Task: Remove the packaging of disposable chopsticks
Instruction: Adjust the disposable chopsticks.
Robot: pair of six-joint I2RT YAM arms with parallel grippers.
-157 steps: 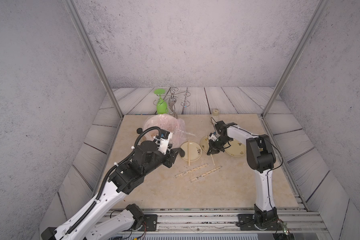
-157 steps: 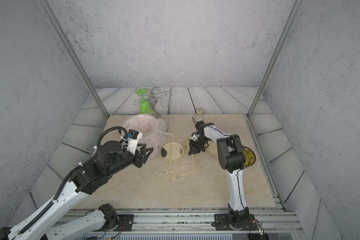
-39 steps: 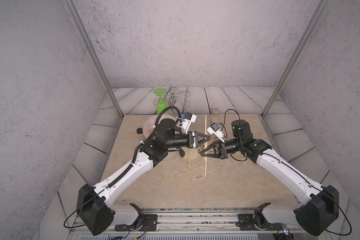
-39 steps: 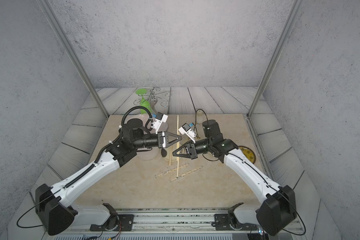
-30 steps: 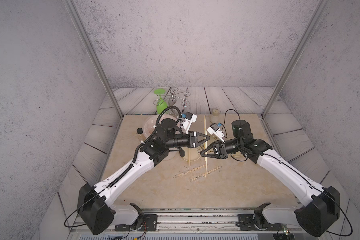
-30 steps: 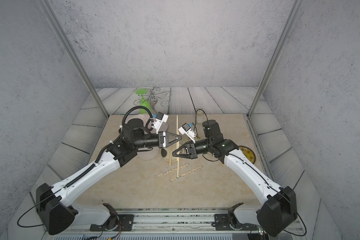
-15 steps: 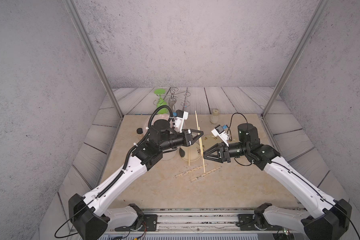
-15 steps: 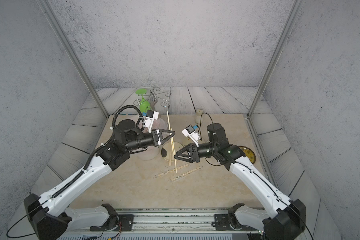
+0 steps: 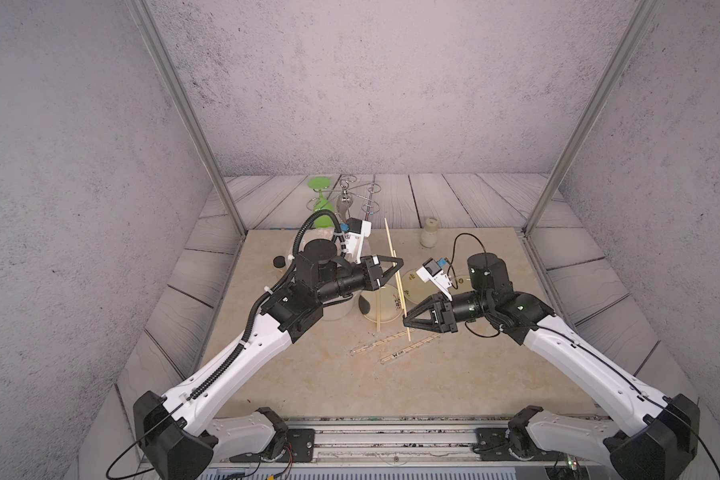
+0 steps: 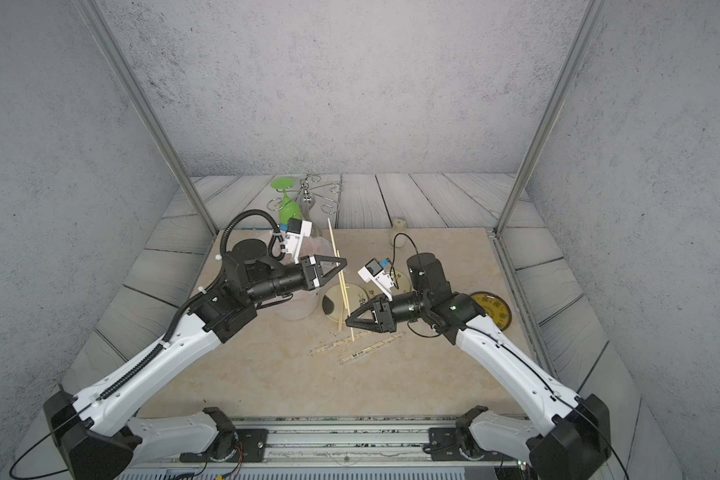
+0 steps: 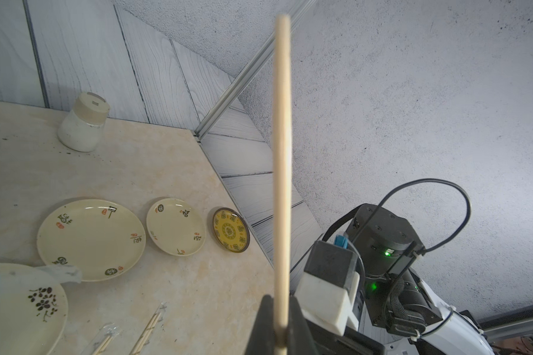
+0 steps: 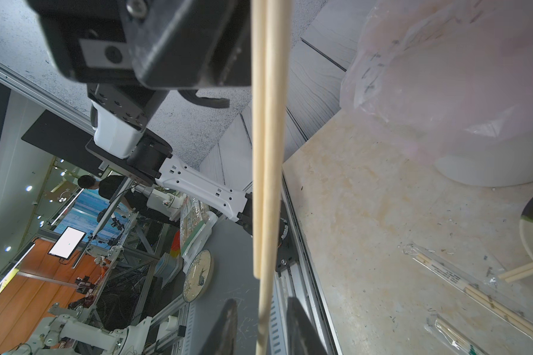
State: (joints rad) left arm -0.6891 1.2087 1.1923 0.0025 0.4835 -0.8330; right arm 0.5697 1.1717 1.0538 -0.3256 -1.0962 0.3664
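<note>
Pale wood marks the middle of the scene: we see 1 bare pair of chopsticks [image 9: 390,241] held clear of the table [image 9: 308,374], standing steeply with a slight tilt. The left gripper [image 9: 399,267] pinches them part-way along, its jaws pressed onto the wood. The right gripper [image 9: 405,323] sits at their lower end. In the right wrist view its fingers [image 12: 228,329] stand apart with 1 stick between them and a gap on each side. The packaging [image 9: 377,343], 2 clear sleeves with sticks inside, lies flat on the table just below the right gripper. Another bare pair [image 9: 379,307] rests across a flowered plate [image 9: 387,321].
</note>
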